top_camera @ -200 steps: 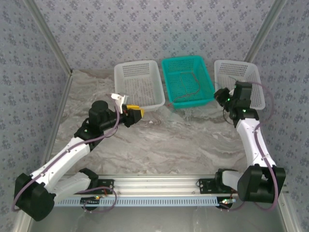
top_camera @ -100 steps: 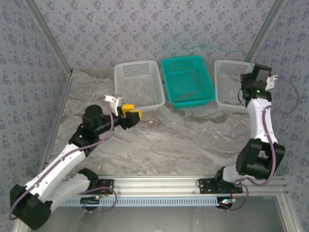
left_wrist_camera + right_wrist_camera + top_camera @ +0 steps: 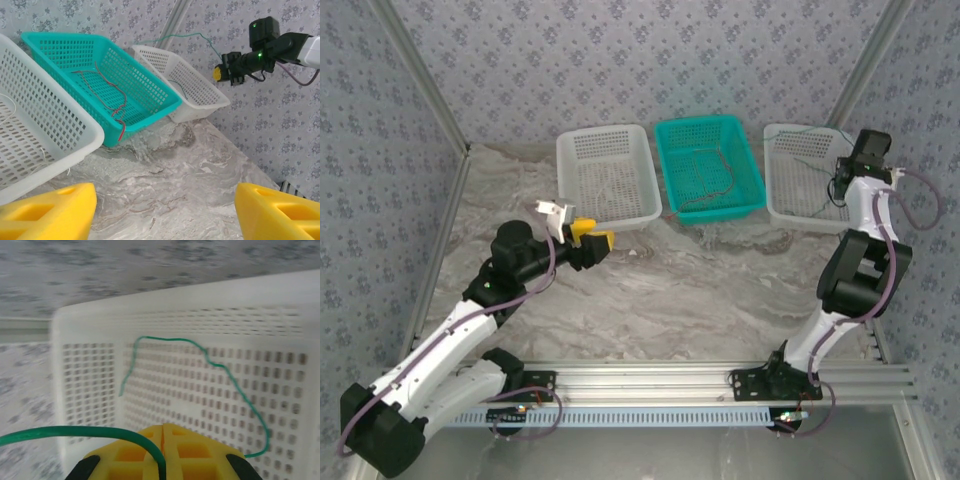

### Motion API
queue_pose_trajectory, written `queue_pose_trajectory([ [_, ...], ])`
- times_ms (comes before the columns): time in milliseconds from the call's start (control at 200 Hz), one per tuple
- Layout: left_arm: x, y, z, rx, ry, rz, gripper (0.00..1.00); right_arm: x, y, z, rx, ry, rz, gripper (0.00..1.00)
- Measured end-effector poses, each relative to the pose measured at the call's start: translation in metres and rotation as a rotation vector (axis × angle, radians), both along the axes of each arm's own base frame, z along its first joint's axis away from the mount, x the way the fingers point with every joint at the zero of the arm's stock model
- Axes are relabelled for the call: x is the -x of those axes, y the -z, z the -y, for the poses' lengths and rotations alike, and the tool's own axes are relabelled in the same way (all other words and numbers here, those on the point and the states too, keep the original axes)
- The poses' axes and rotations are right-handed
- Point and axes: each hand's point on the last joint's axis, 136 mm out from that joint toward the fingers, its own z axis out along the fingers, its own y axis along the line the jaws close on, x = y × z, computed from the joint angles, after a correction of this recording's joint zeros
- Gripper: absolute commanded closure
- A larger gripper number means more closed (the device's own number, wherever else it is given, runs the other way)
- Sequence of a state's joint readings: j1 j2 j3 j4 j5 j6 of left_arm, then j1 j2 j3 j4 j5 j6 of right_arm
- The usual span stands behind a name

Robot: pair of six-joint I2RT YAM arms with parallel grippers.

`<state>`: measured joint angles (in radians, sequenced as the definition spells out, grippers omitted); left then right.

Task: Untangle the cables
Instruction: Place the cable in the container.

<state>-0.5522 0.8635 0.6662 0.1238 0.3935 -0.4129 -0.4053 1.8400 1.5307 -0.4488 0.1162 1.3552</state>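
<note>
Three baskets are sitting in a row along the upper part of the top view: a white basket (image 3: 605,133) at upper left of centre, a teal basket (image 3: 705,122) in the middle, and a second white basket (image 3: 300,290) at upper right. The right gripper (image 3: 162,440) is hovering above that second white basket, with its yellow fingers (image 3: 190,450) pressing together and pinching the green cable (image 3: 172,340). In the right wrist view the cable is curving away from the fingers toward the left edge and also looping across the basket's perforated wall. Red-brown cables (image 3: 107,85) are lying loosely crossed on the floor of the teal basket. The left gripper (image 3: 165,210) is hanging high over the marbled table (image 3: 700,290), near the front of the first white basket, with its fingers (image 3: 50,210) spreading wide and holding nothing. The step in hand appears to be dropping the separated green cable into its own basket. Doing this well probably means lowering the fingers until most of the slack is resting inside the rim, then parting them only slightly, so the springy wire is not flicking back out over the edge.
</note>
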Motion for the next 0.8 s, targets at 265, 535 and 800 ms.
queue_pose_trajectory([
  [265, 0.001, 0.001, 0.001, -0.002, 0.002, -0.002, 0.26, 0.028, 0.049, -0.001, -0.099, 0.089, -0.189, 1.0],
  [535, -0.002, 0.005, 0.002, -0.009, -0.005, -0.01, 0.26, 0.053, 0.031, -0.004, 0.007, 0.137, -0.391, 1.0],
  [800, -0.004, 0.01, 0.005, -0.018, -0.004, -0.024, 0.26, 0.072, 0.034, 0.005, 0.047, 0.122, -0.481, 0.64],
])
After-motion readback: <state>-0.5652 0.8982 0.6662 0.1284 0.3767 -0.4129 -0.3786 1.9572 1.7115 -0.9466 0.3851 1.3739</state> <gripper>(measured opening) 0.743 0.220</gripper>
